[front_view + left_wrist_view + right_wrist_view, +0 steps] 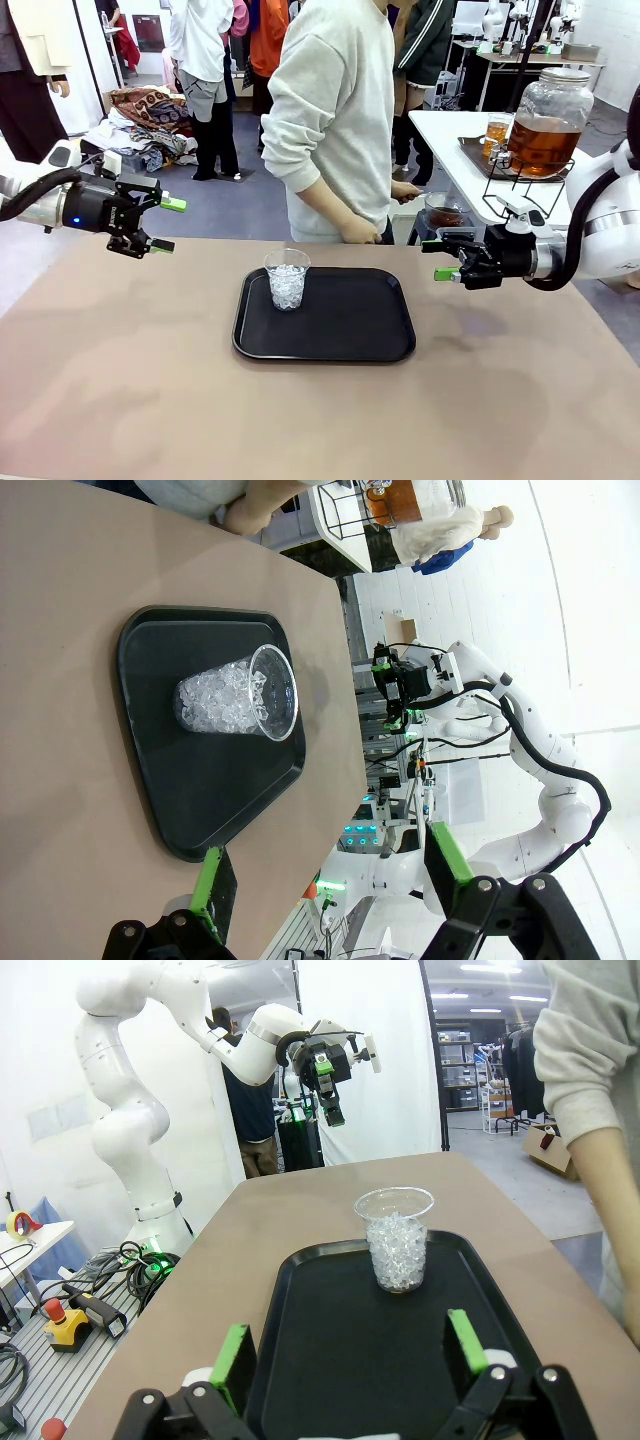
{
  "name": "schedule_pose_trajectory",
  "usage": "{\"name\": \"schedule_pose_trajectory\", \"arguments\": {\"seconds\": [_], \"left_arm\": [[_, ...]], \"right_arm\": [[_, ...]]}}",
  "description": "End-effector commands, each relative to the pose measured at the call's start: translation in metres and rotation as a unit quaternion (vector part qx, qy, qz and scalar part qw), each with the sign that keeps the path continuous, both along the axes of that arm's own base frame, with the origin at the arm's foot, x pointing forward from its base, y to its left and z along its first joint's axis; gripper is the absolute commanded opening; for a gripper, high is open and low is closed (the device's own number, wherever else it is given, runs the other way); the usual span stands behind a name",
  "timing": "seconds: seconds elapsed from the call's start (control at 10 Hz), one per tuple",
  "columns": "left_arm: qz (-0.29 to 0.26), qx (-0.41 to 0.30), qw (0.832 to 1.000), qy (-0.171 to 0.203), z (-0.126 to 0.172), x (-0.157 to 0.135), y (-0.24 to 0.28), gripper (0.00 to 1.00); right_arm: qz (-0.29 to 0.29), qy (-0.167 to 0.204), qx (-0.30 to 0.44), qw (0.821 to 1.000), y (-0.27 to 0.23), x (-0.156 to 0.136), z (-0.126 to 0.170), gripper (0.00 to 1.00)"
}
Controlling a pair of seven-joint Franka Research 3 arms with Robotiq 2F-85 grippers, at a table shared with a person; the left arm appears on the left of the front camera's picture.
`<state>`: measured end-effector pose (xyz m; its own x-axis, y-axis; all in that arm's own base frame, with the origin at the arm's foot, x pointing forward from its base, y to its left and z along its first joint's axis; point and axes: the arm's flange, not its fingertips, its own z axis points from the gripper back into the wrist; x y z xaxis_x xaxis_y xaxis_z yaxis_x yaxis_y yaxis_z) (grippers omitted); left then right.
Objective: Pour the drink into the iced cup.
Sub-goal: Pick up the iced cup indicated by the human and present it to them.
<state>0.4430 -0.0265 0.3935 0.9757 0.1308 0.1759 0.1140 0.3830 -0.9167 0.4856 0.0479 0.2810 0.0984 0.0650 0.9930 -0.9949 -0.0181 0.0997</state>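
Left gripper [168,225] hangs above the table's left side, jaws spread wide, nothing between the green pads. Over on the right, the right gripper [438,260] matches it: fingers apart, empty, hovering just off the tray's far right corner. The two point inward, facing each other across the middle.

Between them lies the black tray [350,320], flat on the brown table [120,380]. On the tray's far left part stands the cup [287,268], clear plastic, upright, with ice [287,290] piled well up inside. Both wrist views look along open fingers at that cup, and it is well apart from either gripper.

Behind the tray a person [335,110] in a pale sweatshirt stands at the far edge, turned toward the right, where there is a white side table [440,135]. There, far right, the drink [543,145] sits amber in a big lidded glass jar [560,95] on a wire stand [520,185], well apart from the cup.
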Motion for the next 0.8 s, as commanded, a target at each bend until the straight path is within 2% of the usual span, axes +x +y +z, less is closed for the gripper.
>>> {"name": "schedule_pose_trajectory", "arguments": {"seconds": [0.0,0.7], "left_arm": [[0.000,0.000,1.000,-0.001,0.0005,0.0004,-0.0002,1.00],[0.000,0.000,1.000,-0.001,0.0005,0.0004,-0.0002,1.00]], "right_arm": [[-0.002,0.001,-0.001,1.000,0.0021,0.0034,0.0027,1.00],[-0.002,0.001,-0.001,1.000,0.0021,0.0034,0.0027,1.00]]}}
